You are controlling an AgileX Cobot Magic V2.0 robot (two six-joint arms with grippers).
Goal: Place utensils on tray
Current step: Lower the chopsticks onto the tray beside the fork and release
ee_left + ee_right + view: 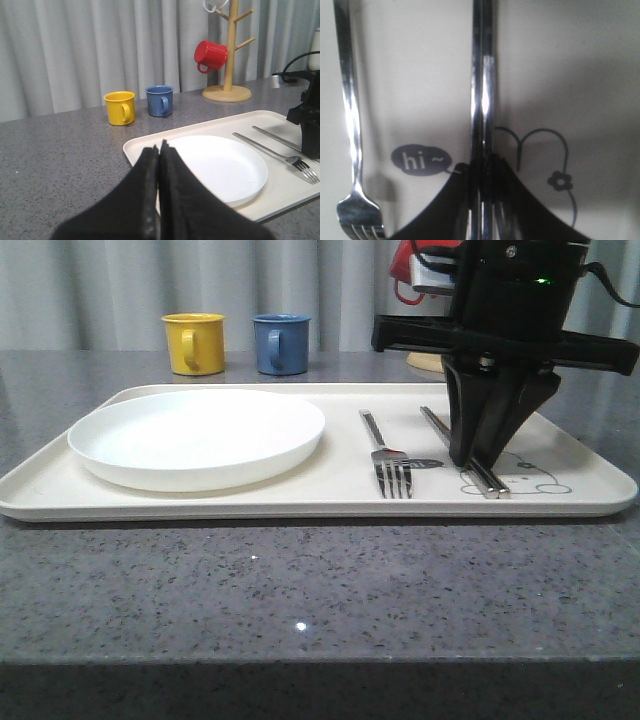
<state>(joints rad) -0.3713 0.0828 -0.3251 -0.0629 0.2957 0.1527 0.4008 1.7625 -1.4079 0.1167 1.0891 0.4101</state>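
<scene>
The cream tray [300, 502] lies across the table. On its right half rest a silver fork [385, 455] and, further right, a pair of chopsticks [490, 485]. My right gripper [470, 460] reaches down to the tray and is shut on the chopsticks near their front end. In the right wrist view the chopsticks [482, 75] run between the black fingers of that gripper [485, 165], beside the "hi" bubble, with the fork [347, 100] off to one side. My left gripper [159, 146] is shut and holds nothing, held up and back from the tray. The spoon is out of view.
A round white plate [200, 435] fills the tray's left half. A yellow mug [195, 342] and a blue mug [281, 343] stand behind the tray. A wooden mug tree [231, 50] with a red mug [210, 55] stands at the back right.
</scene>
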